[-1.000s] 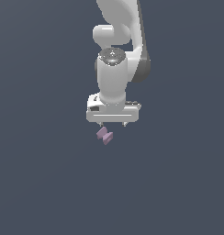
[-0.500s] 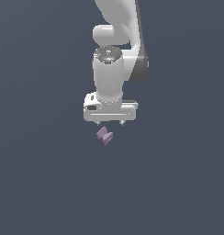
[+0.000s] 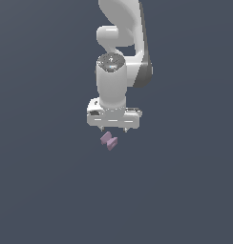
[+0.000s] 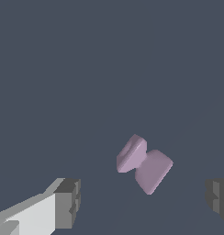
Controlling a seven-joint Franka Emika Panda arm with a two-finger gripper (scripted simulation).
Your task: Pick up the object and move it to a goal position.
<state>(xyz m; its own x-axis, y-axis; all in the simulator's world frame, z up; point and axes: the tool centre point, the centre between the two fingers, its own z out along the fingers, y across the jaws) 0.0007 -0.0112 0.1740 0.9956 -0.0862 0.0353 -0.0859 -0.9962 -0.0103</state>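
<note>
A small mauve bowtie-shaped object (image 3: 109, 140) lies below the gripper (image 3: 114, 129); the wrist view shows its jaws spread wide, unclenched.

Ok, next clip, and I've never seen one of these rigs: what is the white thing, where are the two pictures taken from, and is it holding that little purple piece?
These are simulator renders. The white machine is a single robot arm ending in a gripper. The exterior view looks at the arm from outside; the wrist view looks out from a camera at the gripper, past its two fingers. The small mauve, bowtie-shaped block lies on a plain dark surface. Nothing is held: the fingers stand wide apart, with the block between them, untouched.
</note>
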